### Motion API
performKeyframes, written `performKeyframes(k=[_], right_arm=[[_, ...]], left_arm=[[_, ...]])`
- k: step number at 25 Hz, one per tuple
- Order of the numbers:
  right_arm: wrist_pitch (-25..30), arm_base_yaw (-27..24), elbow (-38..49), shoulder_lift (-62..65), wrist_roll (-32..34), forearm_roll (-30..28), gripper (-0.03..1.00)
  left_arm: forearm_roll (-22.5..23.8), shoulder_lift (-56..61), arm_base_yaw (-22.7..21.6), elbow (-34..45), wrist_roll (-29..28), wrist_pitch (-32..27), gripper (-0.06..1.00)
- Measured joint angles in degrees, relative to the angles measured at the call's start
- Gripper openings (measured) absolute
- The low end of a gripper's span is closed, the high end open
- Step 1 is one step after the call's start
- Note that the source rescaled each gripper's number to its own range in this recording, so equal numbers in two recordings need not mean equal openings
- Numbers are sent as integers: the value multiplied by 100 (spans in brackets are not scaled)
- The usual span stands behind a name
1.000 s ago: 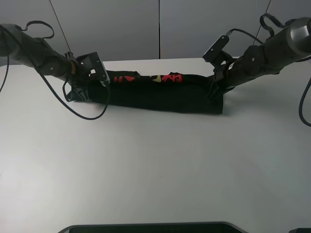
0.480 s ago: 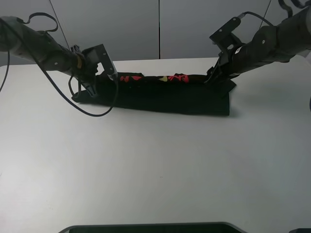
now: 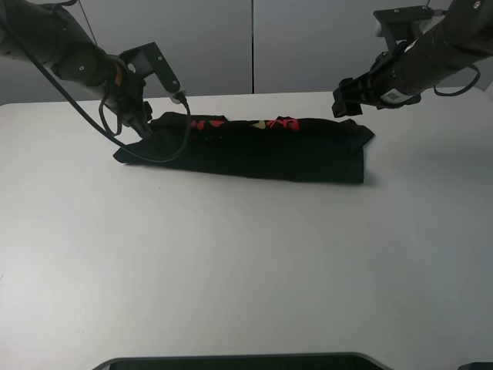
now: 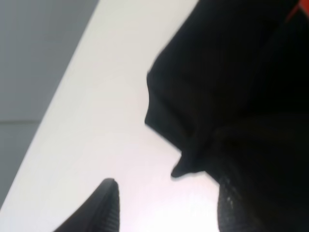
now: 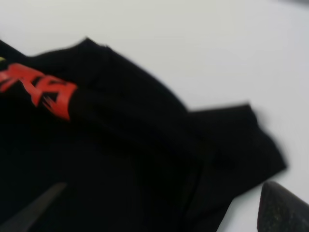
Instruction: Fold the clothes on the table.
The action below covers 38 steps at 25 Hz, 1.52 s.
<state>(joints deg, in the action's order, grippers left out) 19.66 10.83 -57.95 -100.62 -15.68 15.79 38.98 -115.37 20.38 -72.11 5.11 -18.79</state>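
Left gripper: jaws apart, empty, just above the T-shirt's left end.
Right gripper: jaws wide, empty, above the T-shirt's right end.
T-shirt: folded band on the table, its long axis running gripper to gripper.
Cable: left arm's loop, hanging in front of the T-shirt's left end.

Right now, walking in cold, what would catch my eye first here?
A black T-shirt, folded into a long band with red and yellow print along its far edge, lies across the far part of a white table. A dark gripper hovers open at each end: the left gripper by its left end, the right gripper near its right end.
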Motion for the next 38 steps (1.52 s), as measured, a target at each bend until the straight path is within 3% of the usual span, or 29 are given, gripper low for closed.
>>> performKeyframes(k=[3, 7, 19, 25, 33, 38], right_arm=[[197, -199, 0, 0, 426, 230, 83], [636, -580, 0, -104, 503, 699, 83], [1177, -740, 0, -1122, -983, 2394, 83], [1189, -740, -14, -1495, -1540, 2937, 83], [1386, -740, -86, -1781, -2390, 4156, 83], [1513, -740, -135, -1888, -2555, 4389, 82]], left_arm=[[-101, 71, 0, 0, -16, -150, 72], [-420, 275, 0, 0, -20, -254, 72], [-1217, 1064, 267, 0, -31, -828, 72], [-1288, 1574, 302, 0, -31, -943, 72], [-1301, 2048, 302, 0, 58, -964, 72], [-1315, 2107, 302, 0, 58, -968, 72]])
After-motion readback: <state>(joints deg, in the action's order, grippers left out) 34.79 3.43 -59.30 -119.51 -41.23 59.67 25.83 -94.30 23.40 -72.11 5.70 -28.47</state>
